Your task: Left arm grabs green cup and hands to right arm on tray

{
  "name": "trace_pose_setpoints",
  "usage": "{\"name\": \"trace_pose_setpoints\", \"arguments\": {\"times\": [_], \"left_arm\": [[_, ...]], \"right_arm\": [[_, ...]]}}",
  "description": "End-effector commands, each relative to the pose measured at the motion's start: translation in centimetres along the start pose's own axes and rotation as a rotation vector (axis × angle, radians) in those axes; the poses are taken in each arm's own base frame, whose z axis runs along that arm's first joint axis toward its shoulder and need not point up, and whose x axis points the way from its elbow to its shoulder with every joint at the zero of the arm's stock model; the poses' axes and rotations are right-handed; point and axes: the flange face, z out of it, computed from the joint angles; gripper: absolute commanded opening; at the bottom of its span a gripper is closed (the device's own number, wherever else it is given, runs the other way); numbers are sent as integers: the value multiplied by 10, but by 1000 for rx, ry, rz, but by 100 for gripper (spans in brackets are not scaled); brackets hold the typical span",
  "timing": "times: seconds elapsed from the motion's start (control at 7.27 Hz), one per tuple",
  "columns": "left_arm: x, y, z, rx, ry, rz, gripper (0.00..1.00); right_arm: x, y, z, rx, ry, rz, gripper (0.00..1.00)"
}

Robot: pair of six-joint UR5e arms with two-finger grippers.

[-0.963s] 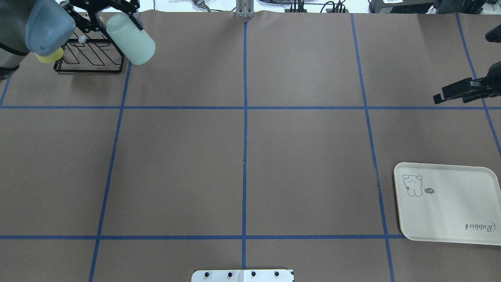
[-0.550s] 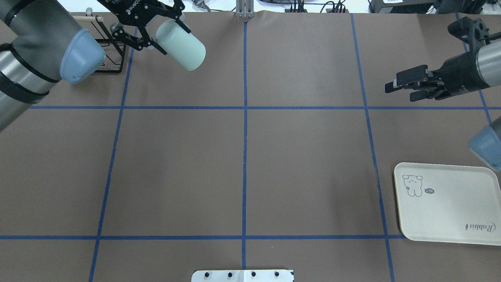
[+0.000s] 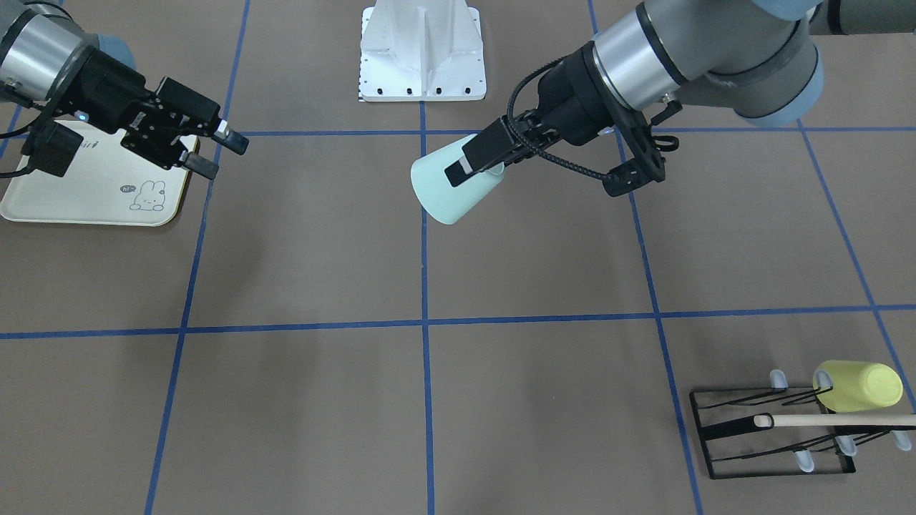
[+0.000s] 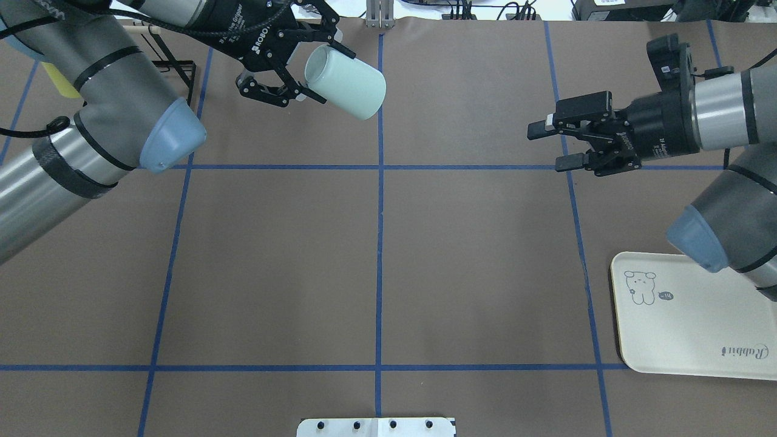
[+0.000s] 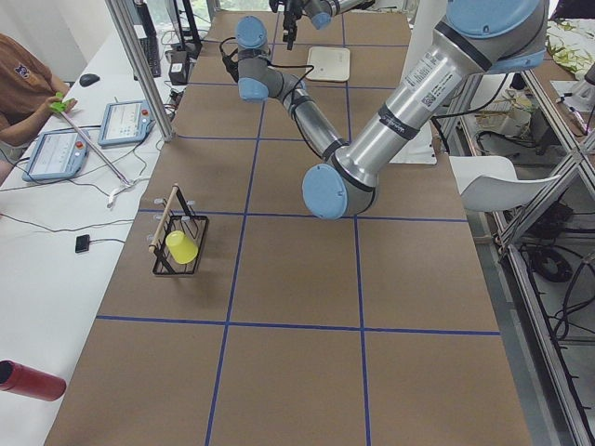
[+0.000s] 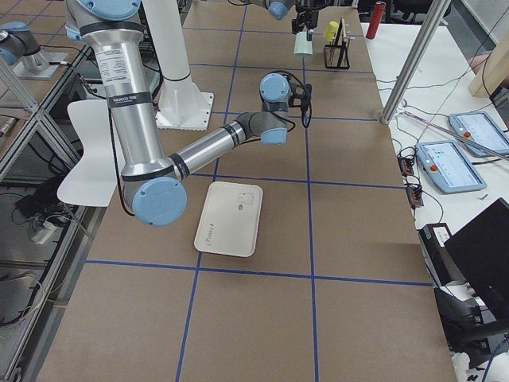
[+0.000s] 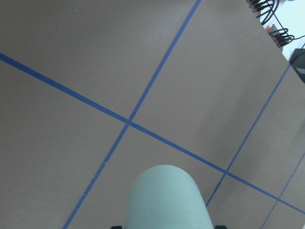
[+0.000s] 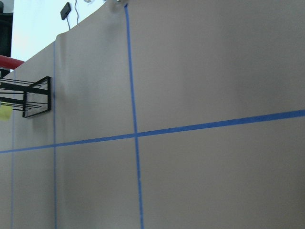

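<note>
Overhead, front opposed, steeply down; sides along shared table [image 4: 273,243]; wrists close

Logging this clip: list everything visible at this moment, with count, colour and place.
green cup: 1, pale mint, in the air on its side, far middle of the table
yellow-green cup: 1, on the rack
rack: 1, black wire with a wooden bar, far left corner
tray: 1, cream, rabbit drawing, near right
table: 1, brown, blue tape grid
base plate: 1, white, robot's edge, middle
red bottle: 1, side bench
tablets: 2, blue-grey, side bench
operator: 1, at the bench
left gripper: black, fingers shut on the green cup
right gripper: black, open, far right, pointing towards the cup
</note>
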Motion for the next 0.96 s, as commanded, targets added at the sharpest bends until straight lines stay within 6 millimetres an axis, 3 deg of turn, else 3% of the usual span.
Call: {"name": "trace_pose_setpoints", "arguments": {"times": [0.0,0.28,0.55,0.69,0.83], "left_arm": [[-12,12,3,-102,93,-54,0],[-25,4,1,-170,207,-163,0],[-27,23,-1,-257,296,-257,0],[-36,39,14,-298,283,-260,0],[-53,43,15,-328,286,-247,0]], "right_arm": [[-17,34,13,-29,-209,55,99],[-24,57,14,-50,-369,26,100],[-20,91,28,-73,-595,125,99],[-21,94,29,-86,-619,135,99],[-25,93,24,-80,-677,150,99]]}}
